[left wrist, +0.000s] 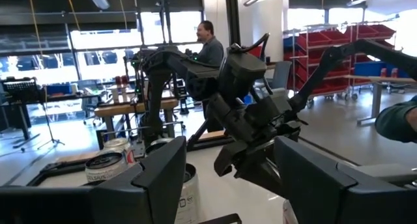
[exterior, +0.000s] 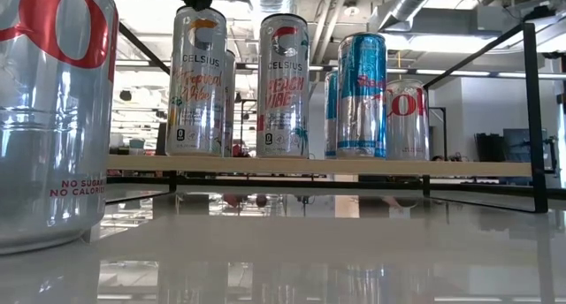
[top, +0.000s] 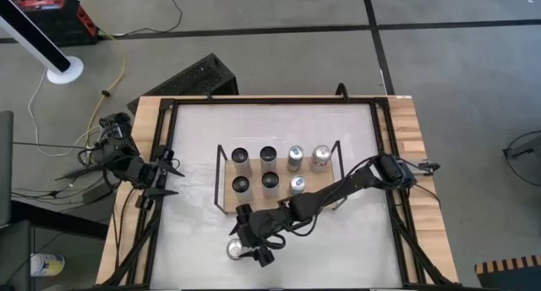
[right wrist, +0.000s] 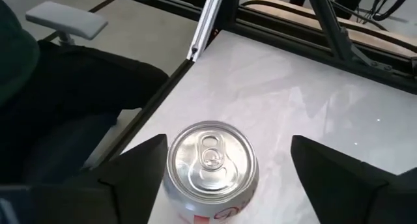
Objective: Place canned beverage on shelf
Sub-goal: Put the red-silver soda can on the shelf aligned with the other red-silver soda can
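Observation:
A silver can with red lettering (right wrist: 210, 160) stands upright on the white table, near its front edge; it also shows in the high view (top: 234, 250) and large at the left of the low view (exterior: 53, 118). My right gripper (right wrist: 229, 146) is open higher than the can's top, its fingers not yet down around the can, and I see no touch. The shelf (top: 279, 208), a light-wood board in a black wire frame, stands behind it and holds several upright cans (exterior: 283, 83). My left gripper (top: 172, 178) is open and empty at the table's left edge.
Black rails (top: 385, 156) run around the white table top. The right arm (top: 338, 189) lies slantwise over the shelf's near right corner. Bare table shows left of the shelf and along the front. A person (left wrist: 210, 45) is in the room beyond the table.

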Robot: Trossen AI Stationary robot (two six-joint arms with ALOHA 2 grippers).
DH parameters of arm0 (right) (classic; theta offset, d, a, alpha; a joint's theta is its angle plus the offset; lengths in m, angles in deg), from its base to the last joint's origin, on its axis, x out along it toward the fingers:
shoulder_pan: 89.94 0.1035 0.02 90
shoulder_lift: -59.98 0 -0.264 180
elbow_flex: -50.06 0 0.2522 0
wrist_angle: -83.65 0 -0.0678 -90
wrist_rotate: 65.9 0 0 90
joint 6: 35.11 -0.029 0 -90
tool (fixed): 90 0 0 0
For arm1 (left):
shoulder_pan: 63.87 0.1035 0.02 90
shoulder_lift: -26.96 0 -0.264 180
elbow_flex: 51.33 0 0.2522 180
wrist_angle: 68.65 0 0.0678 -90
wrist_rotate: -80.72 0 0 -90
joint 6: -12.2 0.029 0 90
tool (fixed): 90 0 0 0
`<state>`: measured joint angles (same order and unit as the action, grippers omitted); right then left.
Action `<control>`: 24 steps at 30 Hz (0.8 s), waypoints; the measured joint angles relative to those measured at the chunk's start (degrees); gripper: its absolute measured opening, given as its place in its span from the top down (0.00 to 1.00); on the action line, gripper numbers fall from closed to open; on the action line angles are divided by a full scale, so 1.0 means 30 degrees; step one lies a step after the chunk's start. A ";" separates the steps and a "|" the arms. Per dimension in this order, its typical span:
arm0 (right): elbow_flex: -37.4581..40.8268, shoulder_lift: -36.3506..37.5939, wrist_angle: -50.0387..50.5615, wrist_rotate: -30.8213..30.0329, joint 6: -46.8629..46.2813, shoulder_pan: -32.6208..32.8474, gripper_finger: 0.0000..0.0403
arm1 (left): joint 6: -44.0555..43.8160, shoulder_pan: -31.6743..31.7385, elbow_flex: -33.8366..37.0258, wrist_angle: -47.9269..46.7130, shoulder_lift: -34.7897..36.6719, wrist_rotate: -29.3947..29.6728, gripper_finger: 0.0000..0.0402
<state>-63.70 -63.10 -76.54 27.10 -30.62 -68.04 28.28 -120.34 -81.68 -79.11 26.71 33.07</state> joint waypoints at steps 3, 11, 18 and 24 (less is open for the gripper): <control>0.0000 0.0000 -0.0021 0.0007 -0.0006 0.0015 0.10 | 0.0000 0.0000 0.0003 0.0005 0.0000 0.0015 0.45; 0.0000 0.0000 -0.0022 0.0131 0.0476 0.0016 0.08 | -0.0269 0.0000 -0.0005 -0.0266 0.0000 0.0022 0.45; 0.0039 -0.0817 -0.0420 0.0175 0.1273 0.0063 0.08 | -0.0653 0.0000 -0.0005 -0.0905 -0.0007 0.0015 0.45; 0.0026 -0.1146 -0.0645 0.0185 0.1517 0.0074 0.08 | -0.0729 0.0000 -0.0005 -0.0906 -0.0007 -0.0015 0.45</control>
<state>-63.62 -66.54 -78.48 27.66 -26.07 -67.81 26.09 -120.34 -81.69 -81.83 26.69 33.02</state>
